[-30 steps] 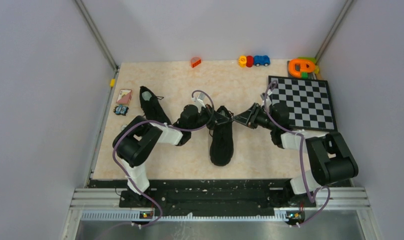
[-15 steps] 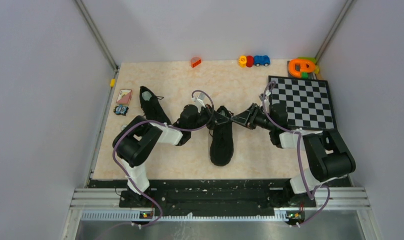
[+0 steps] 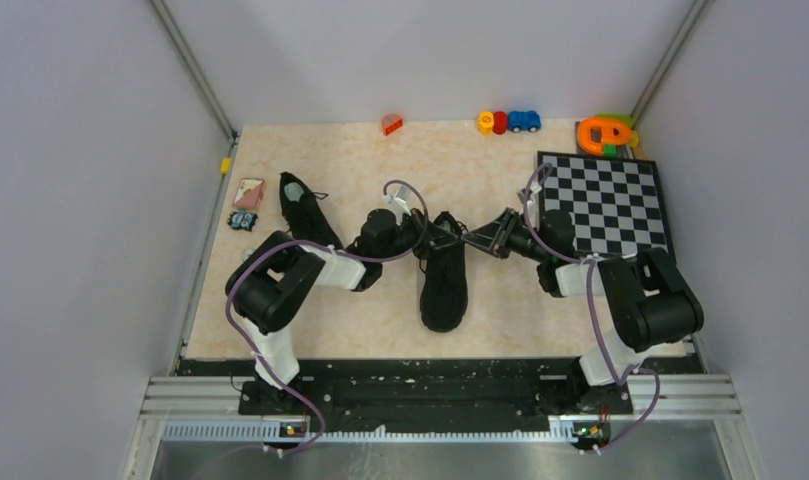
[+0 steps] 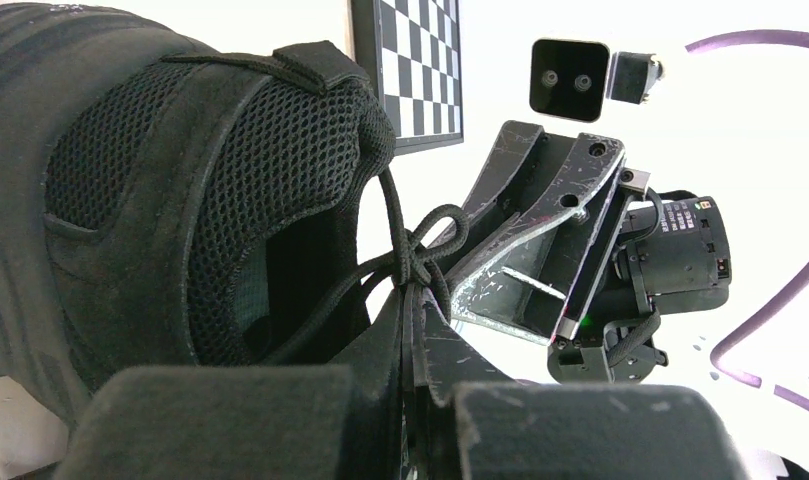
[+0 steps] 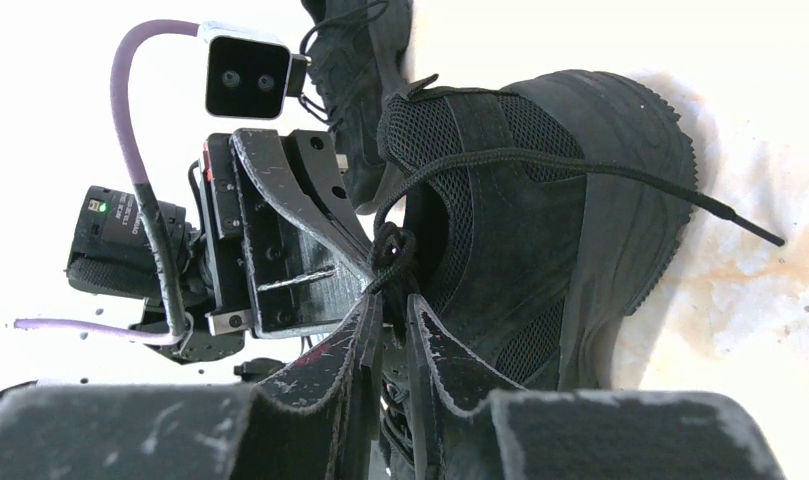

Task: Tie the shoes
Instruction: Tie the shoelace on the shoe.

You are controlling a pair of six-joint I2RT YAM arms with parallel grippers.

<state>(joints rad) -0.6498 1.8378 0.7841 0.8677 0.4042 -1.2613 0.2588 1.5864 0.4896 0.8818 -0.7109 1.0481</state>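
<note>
Item: shoe (image 3: pixel 443 285), collar end. My left gripper (image 4: pixel 412 300) pinches its lace (image 4: pixel 392 215); my right gripper (image 5: pixel 388 300) stands narrow at the knot (image 5: pixel 390 248).

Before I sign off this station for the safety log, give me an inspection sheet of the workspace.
Surface: beige table, faint stains.
Job's things: one shoe at centre, lace knotted by its opening; second shoe lying left of it.
Clutter: chessboard, toy cars, orange toy, red block, cards, all near the edges.
Grippers: left gripper shut on the lace; right gripper nearly closed at the knot, hold unclear.
Cables: purple cables along both arms.
Surroundings: plain walls, metal rail in front.
</note>
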